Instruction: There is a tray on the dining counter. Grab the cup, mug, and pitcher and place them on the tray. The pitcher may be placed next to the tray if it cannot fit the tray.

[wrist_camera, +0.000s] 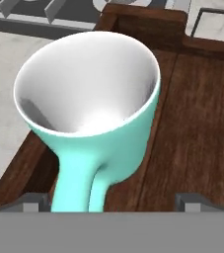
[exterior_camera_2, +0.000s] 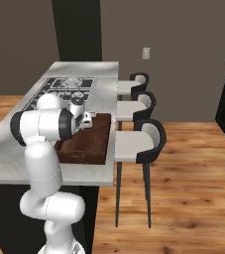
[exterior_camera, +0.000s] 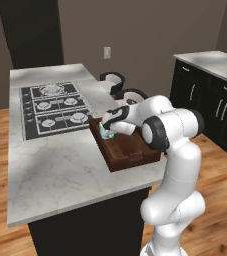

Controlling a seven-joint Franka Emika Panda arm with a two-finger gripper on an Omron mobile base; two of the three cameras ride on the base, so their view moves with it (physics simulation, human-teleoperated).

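The teal mug (wrist_camera: 98,143) with its white inside stands upright in a corner of the dark brown tray (wrist_camera: 197,123), its handle pointing toward the hand. My gripper (wrist_camera: 113,201) is open, with one fingertip on each side of the handle and clear of it. From the left base the gripper (exterior_camera: 107,128) hovers low over the mug (exterior_camera: 105,134) at the tray's (exterior_camera: 135,155) cooktop-side end. The tray (exterior_camera_2: 91,144) lies on the dining counter (exterior_camera: 55,170) near its stool-side edge. The cup and the pitcher are out of view.
A black gas cooktop (exterior_camera: 55,107) is set in the counter just beyond the tray. Three dark stools (exterior_camera_2: 139,139) line the counter's edge beside the tray. Dark cabinets with a marble top (exterior_camera: 210,95) stand across the wooden floor.
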